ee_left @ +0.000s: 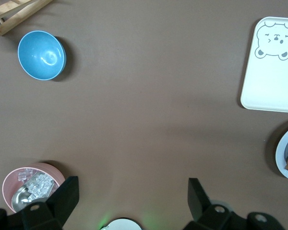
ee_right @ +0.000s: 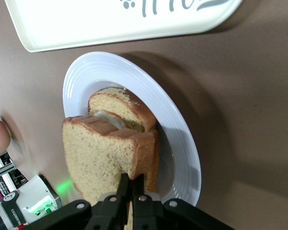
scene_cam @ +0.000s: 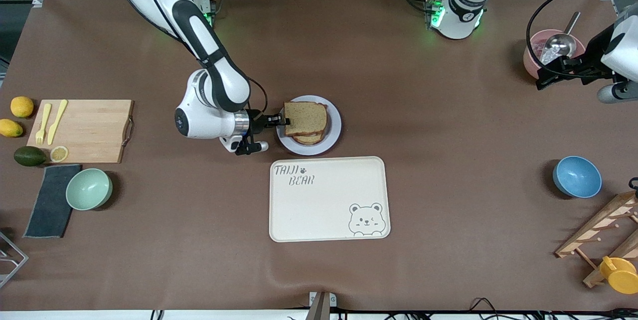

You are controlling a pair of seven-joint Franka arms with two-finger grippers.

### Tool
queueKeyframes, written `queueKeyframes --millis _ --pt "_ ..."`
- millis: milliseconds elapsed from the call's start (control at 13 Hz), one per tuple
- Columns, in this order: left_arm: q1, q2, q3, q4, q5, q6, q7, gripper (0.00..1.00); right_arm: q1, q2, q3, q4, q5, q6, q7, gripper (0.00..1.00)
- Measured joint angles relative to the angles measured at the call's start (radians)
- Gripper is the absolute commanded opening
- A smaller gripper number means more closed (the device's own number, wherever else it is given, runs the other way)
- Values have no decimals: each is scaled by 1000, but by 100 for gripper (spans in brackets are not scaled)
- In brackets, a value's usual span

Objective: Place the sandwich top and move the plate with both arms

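Two arms: right working, left waiting.
Right gripper (scene_cam: 285, 121): fingers clamped on the edge of the sandwich top (scene_cam: 305, 117), over the plate (scene_cam: 335, 133).
Sandwich top: lying over the lower bread slice (ee_right: 119, 106) on the plate.
Plate: just beside the cream tray (scene_cam: 329, 198), farther from the front camera.
Left gripper (ee_left: 129, 194): fingers spread, holding nothing, above the pink bowl (scene_cam: 533, 58).

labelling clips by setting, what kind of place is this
Probably a robot lab staged as a kitchen: metal framing and cabling ring the table, which holds a cutting board, a bear tray and a plate.
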Motion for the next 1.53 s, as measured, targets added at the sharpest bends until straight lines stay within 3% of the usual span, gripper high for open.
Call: queueKeyframes --millis 77,153,230,307,384,460,690,1074,1534 --pt "2 0 0 0 0 0 0 100 0 1 -1 -4 3 0 0 9" --pt "4 0 1 1 0 2 0 100 0 2 -1 -6 5 0 0 31" --pt "5 0 3 2 0 3 0 100 0 2 -2 -7 5 0 1 36" --pt "6 0 3 2 0 4 0 100 0 2 -2 -7 6 0 5 53" --pt "6 0 4 3 0 4 0 100 0 2 -3 -7 7 0 15 60" --pt "6 0 4 3 0 6 0 100 0 2 -4 -7 7 0 33 75" --pt "8 0 5 3 0 20 0 100 0 1 -5 9 8 0 82 83" --pt "6 2 1 3 0 23 -8 100 -4 -3 -26 60 -7 -42 131 84" --pt "5 3 -2 5 -3 23 -9 100 -77 -15 -96 217 -183 -277 282 90"
